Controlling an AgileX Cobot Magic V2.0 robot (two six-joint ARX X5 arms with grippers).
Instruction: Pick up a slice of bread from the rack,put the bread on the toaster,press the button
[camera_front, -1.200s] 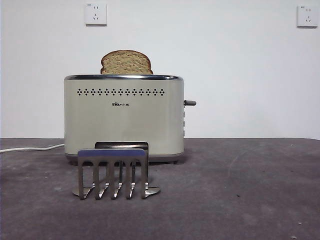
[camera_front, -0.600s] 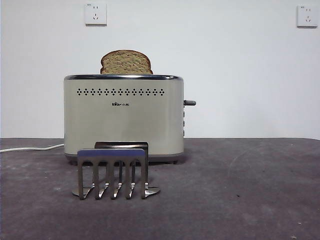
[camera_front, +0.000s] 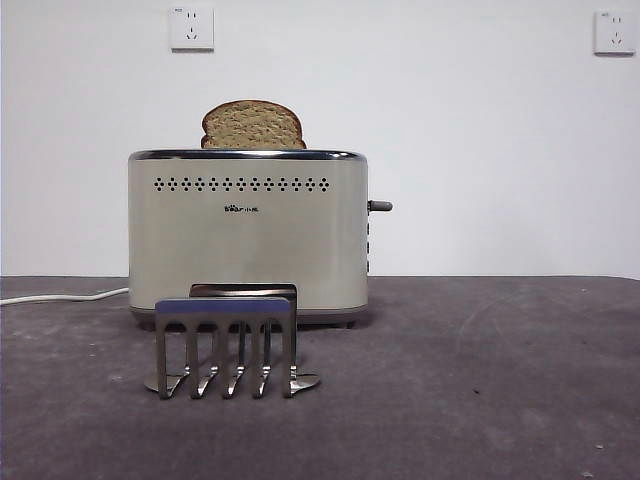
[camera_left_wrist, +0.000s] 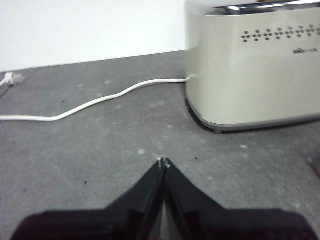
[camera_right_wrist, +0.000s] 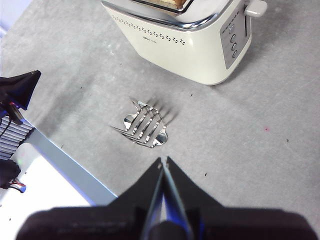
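The bread (camera_front: 253, 125) stands in the toaster (camera_front: 247, 235); the rack (camera_front: 226, 343) is empty. Both claws, left gripper (camera_left_wrist: 163, 162) and right gripper (camera_right_wrist: 163, 161), are clenched on nothing, far from the button (camera_front: 380, 206). A sideways push on it could shove the toaster instead.

You are looking at the toaster (camera_front: 247, 235) sitting on the table (camera_front: 480, 390) toward the left, with the slice of bread (camera_front: 253, 125) standing in its top. The rack (camera_front: 226, 345) is standing just before it. The button (camera_front: 380, 206) is projecting from its right end. A cord (camera_front: 60, 297) is trailing leftward, probably from the toaster.
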